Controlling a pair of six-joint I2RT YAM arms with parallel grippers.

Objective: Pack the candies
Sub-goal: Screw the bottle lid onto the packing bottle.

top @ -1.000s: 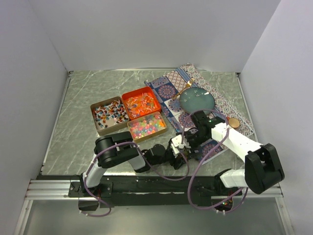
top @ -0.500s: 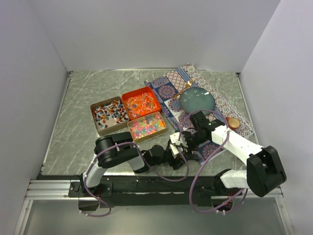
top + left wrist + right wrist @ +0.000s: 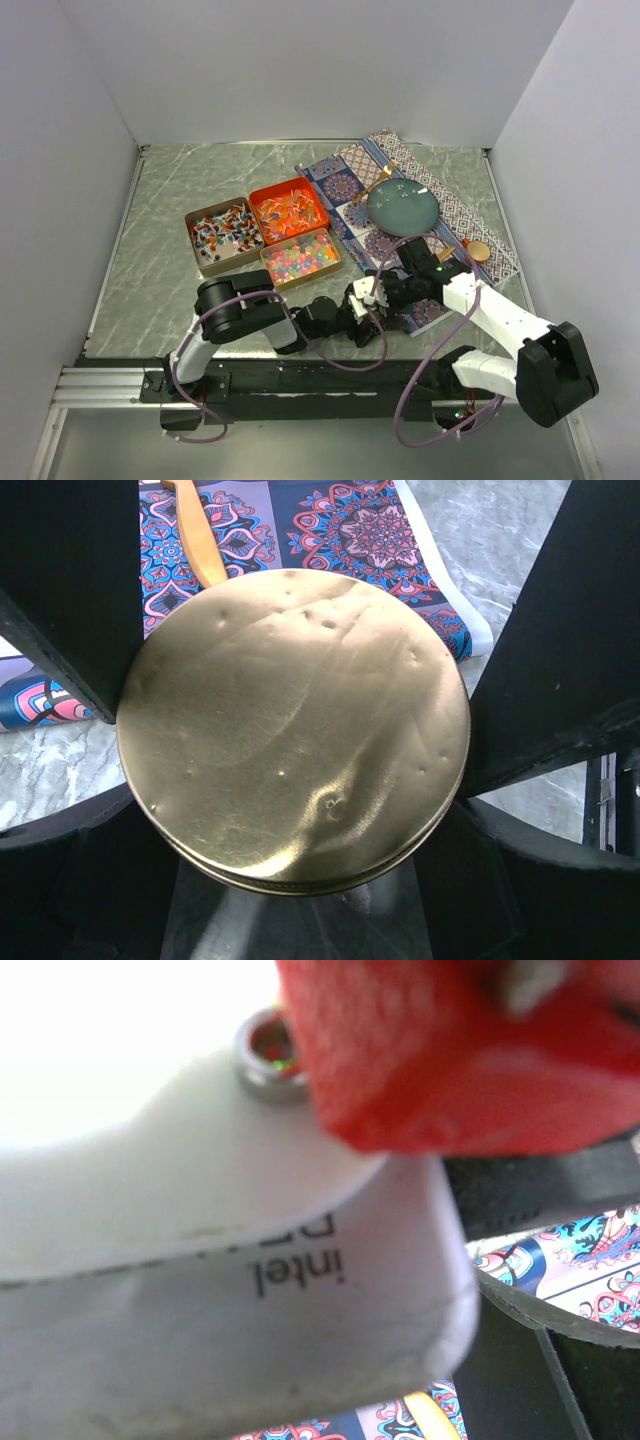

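Note:
The candies lie in three open tins at the table's left middle: wrapped ones [image 3: 224, 233], orange-red pieces [image 3: 289, 209] and multicoloured beads [image 3: 299, 257]. My left gripper [image 3: 367, 301] lies low near the front edge. In the left wrist view, the left gripper [image 3: 295, 730] has its dark fingers [image 3: 70, 600] on both sides of a round gold lid [image 3: 290, 720] and is shut on it. My right gripper [image 3: 393, 291] hovers right beside the left wrist. The right wrist view is blocked by a white camera housing [image 3: 200, 1290] and a red blur [image 3: 460, 1050], so its jaws are hidden.
A patterned cloth [image 3: 345, 185] lies at the right, with a round teal dish [image 3: 402, 207] on it. A small wooden spoon [image 3: 478, 250] lies on the cloth; its handle shows in the left wrist view [image 3: 195, 535]. White walls enclose three sides.
My right arm has swung: its elbow moved nearer and to the right, and its wrist shifted slightly right beside the left gripper. The left arm holds still.

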